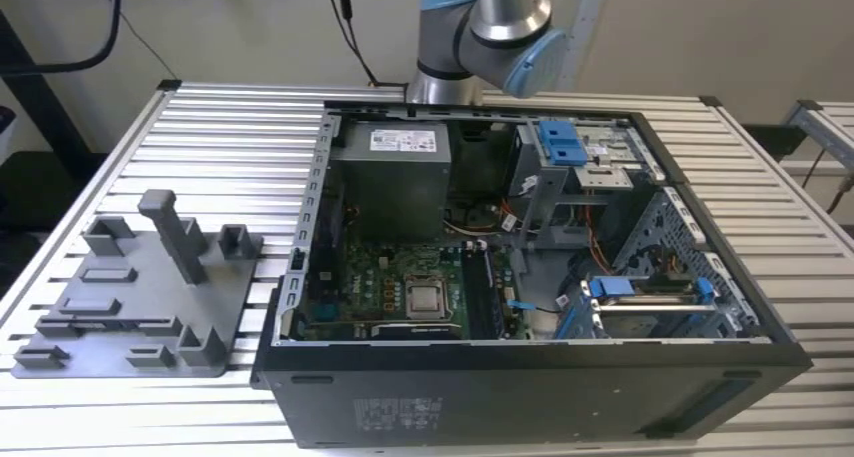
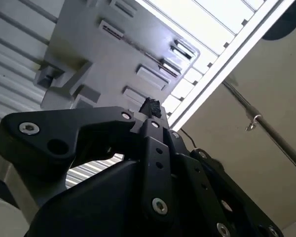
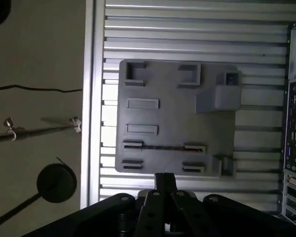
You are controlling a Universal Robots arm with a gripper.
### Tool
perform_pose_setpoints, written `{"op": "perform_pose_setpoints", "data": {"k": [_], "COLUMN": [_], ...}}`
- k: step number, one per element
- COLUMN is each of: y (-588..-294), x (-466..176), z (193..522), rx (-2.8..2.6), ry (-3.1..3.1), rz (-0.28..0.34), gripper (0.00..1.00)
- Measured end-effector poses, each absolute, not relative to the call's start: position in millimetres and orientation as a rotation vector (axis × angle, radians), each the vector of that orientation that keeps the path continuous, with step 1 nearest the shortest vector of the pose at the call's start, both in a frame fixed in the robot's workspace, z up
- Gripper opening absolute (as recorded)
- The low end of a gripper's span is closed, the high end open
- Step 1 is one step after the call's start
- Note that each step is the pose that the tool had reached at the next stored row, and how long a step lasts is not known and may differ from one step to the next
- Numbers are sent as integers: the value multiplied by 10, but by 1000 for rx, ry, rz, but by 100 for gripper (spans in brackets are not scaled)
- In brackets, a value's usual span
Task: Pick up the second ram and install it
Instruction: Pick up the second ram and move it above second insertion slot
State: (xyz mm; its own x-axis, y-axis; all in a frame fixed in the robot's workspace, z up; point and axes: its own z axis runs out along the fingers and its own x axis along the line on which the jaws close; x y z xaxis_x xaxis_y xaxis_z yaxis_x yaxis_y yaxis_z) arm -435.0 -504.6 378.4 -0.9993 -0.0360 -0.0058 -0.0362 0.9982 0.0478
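Here, jaws: drawn together at the tip of my gripper (image 3: 164, 178), as far as both wrist views let me judge, with nothing between them.
Gripper position: I hang above the grey fixture plate (image 3: 177, 116), apart from it and touching nothing.
Second ram: the thin dark strip (image 3: 164, 147) standing on edge between two small clips on that plate. The matching pair of clips (image 3: 193, 167) just beside it holds no strip.
Handling (my judgement): light, stiff and thin. It is fragile at its chips and along its contact edge, and its smooth flat faces give my pads little to bite.
Hold (my judgement): across the two flat faces, near the middle of the upper long edge, so the stick neither tips endwise nor twists, and well off the contact edge.
First wrist view adds: the plate seen from straight overhead, so the ram's line and its clips read plainly.
Second wrist view adds: my finger linkage (image 2: 153, 163) from the side and the plate on the slant, its raised blocks showing their height.
Exterior view adds: the open computer case (image 1: 534, 397) on the slatted table (image 1: 227, 127), just beside the plate. Inside are the long black memory slots (image 1: 491, 289), next to the processor socket (image 1: 427, 299), and the grey power supply (image 1: 391, 172).
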Motion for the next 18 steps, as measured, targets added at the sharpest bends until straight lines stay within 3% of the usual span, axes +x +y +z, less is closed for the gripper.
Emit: {"op": "perform_pose_setpoints", "data": {"k": [18], "y": [-5046], "x": [-4350], "z": [3785], "rx": [-280], "ry": [3127], "rz": [76], "gripper": [11]}}
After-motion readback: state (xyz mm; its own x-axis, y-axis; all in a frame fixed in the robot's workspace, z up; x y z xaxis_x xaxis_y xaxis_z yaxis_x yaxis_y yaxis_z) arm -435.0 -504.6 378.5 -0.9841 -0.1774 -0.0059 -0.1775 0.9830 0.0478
